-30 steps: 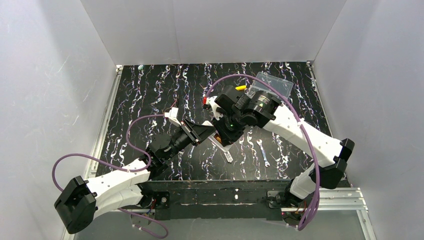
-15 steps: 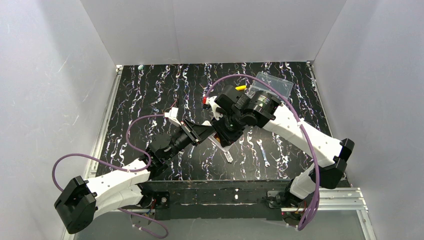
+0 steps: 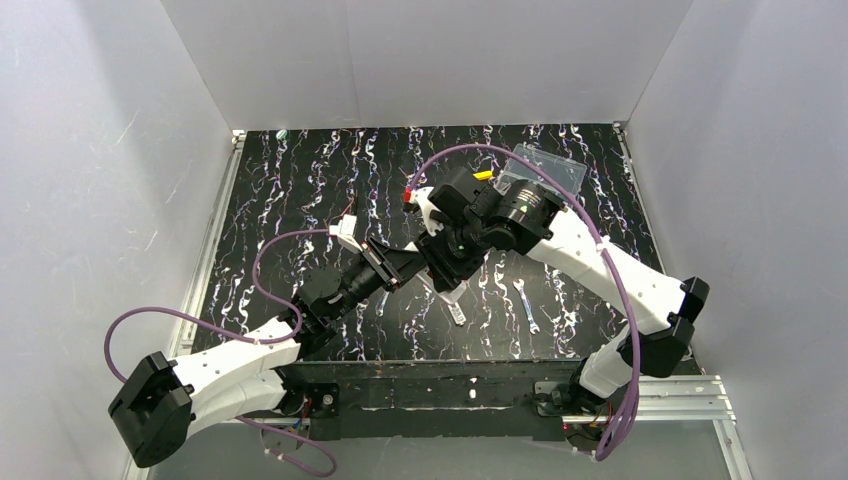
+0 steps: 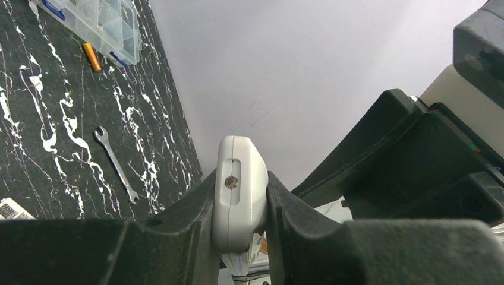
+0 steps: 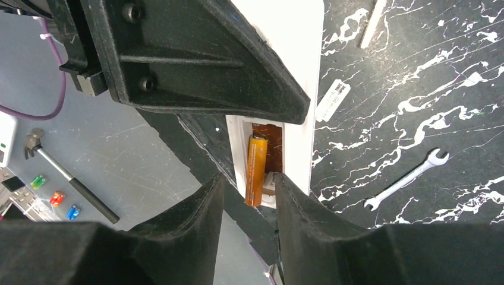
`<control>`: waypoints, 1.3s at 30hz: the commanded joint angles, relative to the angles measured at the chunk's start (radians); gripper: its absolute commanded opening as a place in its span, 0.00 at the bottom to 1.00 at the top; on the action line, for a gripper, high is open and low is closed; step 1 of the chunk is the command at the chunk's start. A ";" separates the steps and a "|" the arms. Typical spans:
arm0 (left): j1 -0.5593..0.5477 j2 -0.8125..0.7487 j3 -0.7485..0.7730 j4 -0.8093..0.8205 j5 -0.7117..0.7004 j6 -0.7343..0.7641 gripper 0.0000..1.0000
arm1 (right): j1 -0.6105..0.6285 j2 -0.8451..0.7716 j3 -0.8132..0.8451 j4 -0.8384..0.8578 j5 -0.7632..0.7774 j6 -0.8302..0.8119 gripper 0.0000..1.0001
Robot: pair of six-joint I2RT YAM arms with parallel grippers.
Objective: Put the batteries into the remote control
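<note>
My left gripper (image 4: 239, 178) is shut on the white remote control (image 4: 238, 196) and holds it off the table at mid-table (image 3: 452, 296). In the right wrist view the remote's back (image 5: 297, 89) faces the camera with its compartment open. One orange battery (image 5: 257, 169) lies in the left slot, and the slot beside it shows bare brown. My right gripper (image 5: 249, 196) is open right above that end, its fingers standing apart either side of the battery. A second orange battery (image 4: 91, 56) lies on the table by the clear box.
A clear plastic compartment box (image 3: 545, 170) sits at the back right. A small wrench (image 3: 527, 307) lies right of the remote. A white label strip (image 5: 333, 100) and a thin white stick (image 5: 371, 24) lie on the black marbled table (image 3: 300, 190). Both arms crowd the centre.
My right gripper's jaws have spread apart, and its wrist has shifted slightly up and left. The left arm and the remote have stayed put.
</note>
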 commanded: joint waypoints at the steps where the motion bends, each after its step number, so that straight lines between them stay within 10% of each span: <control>1: -0.007 -0.026 0.033 0.091 0.000 -0.019 0.00 | 0.004 -0.042 0.044 0.042 0.022 0.001 0.47; 21: -0.007 -0.118 0.046 -0.111 0.032 -0.072 0.00 | -0.054 -0.555 -0.479 0.530 -0.397 -0.678 0.62; 39: -0.007 -0.083 0.069 -0.016 0.144 -0.109 0.00 | -0.260 -0.441 -0.435 0.434 -1.057 -0.930 0.63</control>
